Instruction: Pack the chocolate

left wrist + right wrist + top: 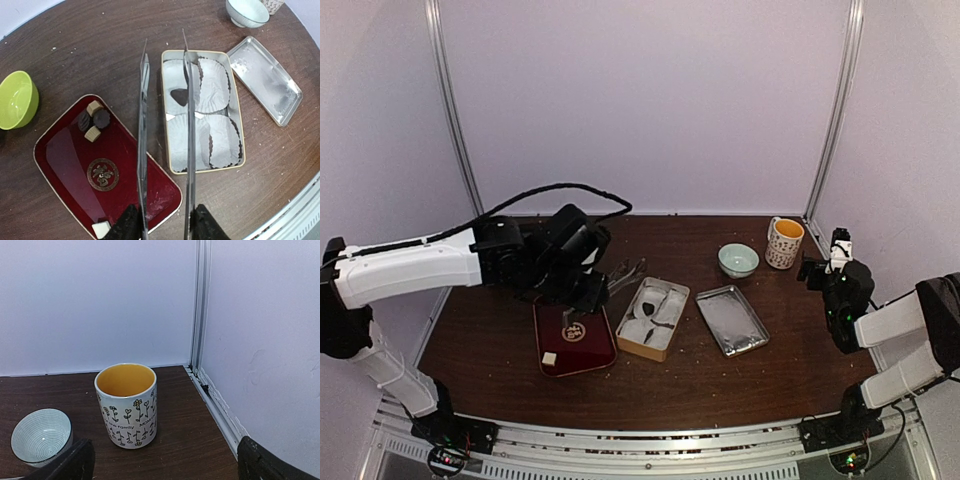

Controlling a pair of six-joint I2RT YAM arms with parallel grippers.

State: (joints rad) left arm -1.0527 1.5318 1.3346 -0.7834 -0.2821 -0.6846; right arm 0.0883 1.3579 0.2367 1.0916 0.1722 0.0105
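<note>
1. The left gripper [164, 39] hangs above the gap between the red tray [65, 150] and the tin [239, 150]. Its long thin fingers [142, 150] are parted, with nothing between them.
2. The right gripper [167, 445] is well apart, facing the mug [126, 405]. Only its finger stubs show at the frame edges, spread wide, so we read it as released and empty.
3. Most of the chocolate [102, 118] is clustered in one corner of the red tray, opposite the pale cube [101, 229]. One dark piece [179, 96] already sits in a paper cup [215, 85] inside the tin.
4. We judge that the narrow tips could let a round lump roll out while it is carried over the tray's rim.
5. A low pass over the tin could snag or crush the frilled cups.
6. We cannot tell how high the fingers ride above the tin.
</note>
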